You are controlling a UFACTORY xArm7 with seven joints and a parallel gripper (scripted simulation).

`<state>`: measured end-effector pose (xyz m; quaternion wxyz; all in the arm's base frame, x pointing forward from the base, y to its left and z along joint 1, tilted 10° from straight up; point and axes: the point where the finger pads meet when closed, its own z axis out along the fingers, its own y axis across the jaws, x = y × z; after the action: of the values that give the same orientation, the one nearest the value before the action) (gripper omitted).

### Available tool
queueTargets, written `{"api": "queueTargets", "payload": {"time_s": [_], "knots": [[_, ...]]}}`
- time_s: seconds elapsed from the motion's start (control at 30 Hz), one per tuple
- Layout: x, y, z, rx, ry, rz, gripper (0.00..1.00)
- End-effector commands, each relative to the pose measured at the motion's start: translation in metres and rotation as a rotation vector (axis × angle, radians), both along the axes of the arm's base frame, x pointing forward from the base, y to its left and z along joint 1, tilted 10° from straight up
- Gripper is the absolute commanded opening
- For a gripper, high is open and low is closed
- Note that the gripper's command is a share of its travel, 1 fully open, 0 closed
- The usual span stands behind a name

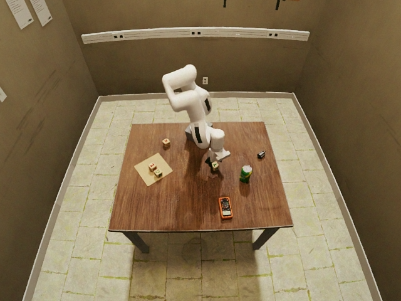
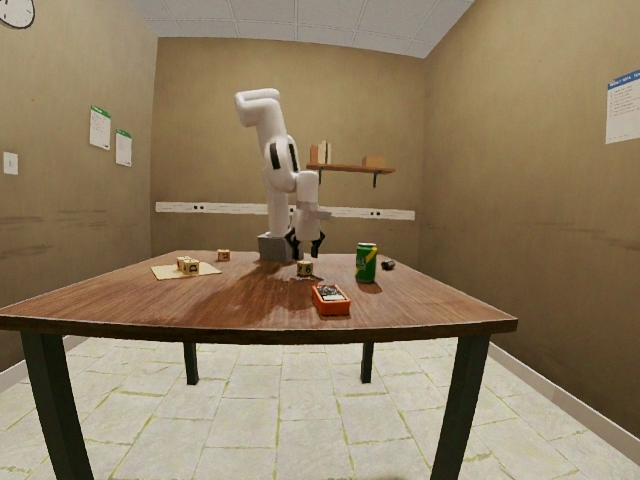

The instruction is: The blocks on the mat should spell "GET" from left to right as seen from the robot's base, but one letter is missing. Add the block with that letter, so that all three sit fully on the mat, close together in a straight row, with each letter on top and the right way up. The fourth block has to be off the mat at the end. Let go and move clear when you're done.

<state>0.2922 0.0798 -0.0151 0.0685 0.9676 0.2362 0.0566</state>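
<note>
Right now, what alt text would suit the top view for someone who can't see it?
A white robot arm holds its open gripper just above a letter block on a wooden table. Two more blocks sit on a tan mat; a fourth block lies off it.

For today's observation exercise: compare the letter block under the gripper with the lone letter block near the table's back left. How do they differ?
The block under the gripper has greenish lettering; the lone block has red. The first sits mid-table directly below the open gripper, between the mat and the green can; the second sits behind the mat, with nothing above it. Both are small wooden cubes resting off the mat.
</note>
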Motion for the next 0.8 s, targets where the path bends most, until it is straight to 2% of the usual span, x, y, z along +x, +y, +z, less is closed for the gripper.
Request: {"api": "queueTargets", "payload": {"time_s": [0.0, 0.23, 0.77], "knots": [[0.001, 0.000, 0.000, 0.000, -0.002, 0.001, 0.84], [0.002, -0.001, -0.009, 0.000, -0.002, 0.001, 0.84], [0.007, -0.005, -0.045, 0.000, -0.002, 0.001, 0.84]]}}
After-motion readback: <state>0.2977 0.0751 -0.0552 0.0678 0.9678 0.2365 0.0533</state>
